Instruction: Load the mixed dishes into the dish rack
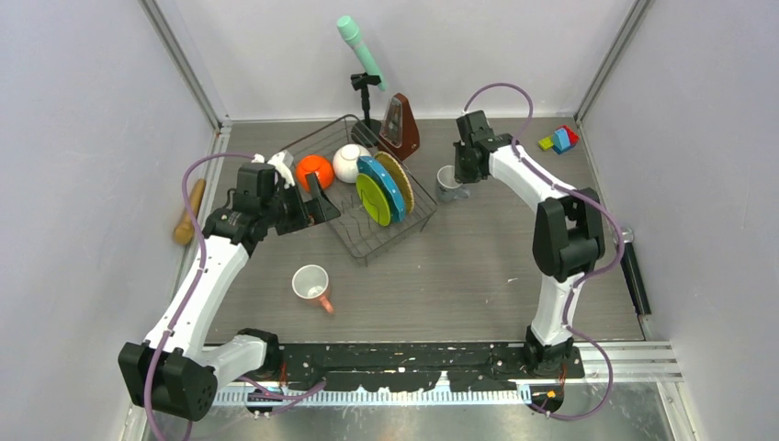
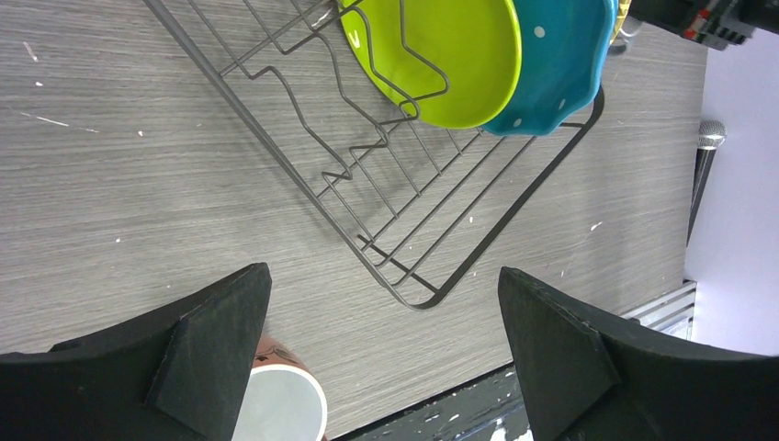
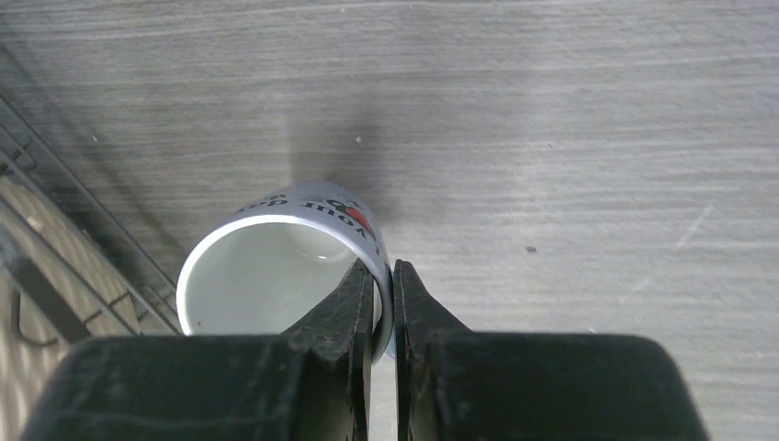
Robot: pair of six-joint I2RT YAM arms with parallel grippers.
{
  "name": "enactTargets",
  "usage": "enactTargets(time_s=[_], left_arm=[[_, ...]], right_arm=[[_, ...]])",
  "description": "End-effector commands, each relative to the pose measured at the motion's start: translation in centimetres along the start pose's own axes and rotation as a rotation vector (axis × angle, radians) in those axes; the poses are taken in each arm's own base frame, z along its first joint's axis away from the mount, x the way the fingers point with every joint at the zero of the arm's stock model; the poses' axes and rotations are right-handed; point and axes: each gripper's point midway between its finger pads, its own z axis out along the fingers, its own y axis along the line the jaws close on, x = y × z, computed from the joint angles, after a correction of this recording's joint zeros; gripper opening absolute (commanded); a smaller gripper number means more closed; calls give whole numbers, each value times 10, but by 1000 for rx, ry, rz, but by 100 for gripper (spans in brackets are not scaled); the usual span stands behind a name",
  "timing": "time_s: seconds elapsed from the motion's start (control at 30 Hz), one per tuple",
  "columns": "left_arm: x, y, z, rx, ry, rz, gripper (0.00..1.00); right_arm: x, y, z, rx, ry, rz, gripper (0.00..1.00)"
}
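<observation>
The black wire dish rack (image 1: 390, 241) holds the orange bowl (image 1: 314, 171), white bowl (image 1: 350, 163), lime green plate (image 1: 372, 199), blue dotted plate (image 1: 386, 188) and yellow woven plate (image 1: 400, 180). My right gripper (image 1: 457, 180) is shut on the rim of the small grey mug (image 3: 276, 271), one finger inside and one outside, just right of the rack. The grey mug also shows in the top view (image 1: 448, 183). The pink mug (image 1: 312, 286) lies on the table in front of the rack. My left gripper (image 2: 381, 354) is open and empty above the rack's left side, the pink mug (image 2: 280, 404) by its left finger.
A brown metronome (image 1: 400, 128) and a mint microphone on a stand (image 1: 361, 50) stand behind the rack. A wooden rolling pin (image 1: 189, 212) lies at the left wall. Coloured blocks (image 1: 559, 140) sit at the back right.
</observation>
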Motion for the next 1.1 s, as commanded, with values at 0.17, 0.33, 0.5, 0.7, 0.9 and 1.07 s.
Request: enactTargets(time_s=[0.17,0.33,0.5,0.7,0.9,1.07], left_arm=[[-11,-23,-4,93,-6,-34,97],[-18,-57,-1,265,9,-83,96],[-28,-82,3,388,17,-163,97],[-49,-118,-3,551,56,-337,95],[-67,-139,-18,591,120,-648,96],[-63,-149,-23,574,238,-870,93]], right_arm=[[-36,-16,-99,-4,-231,33,0],[-43,0,-152,-147,-316,53,0],[-39,27,-193,-352,-360,48,0],[-36,74,-240,-712,-491,-12,0],[-35,109,-294,-1041,-667,-139,1],[-41,123,-316,-1158,-825,-203,0]])
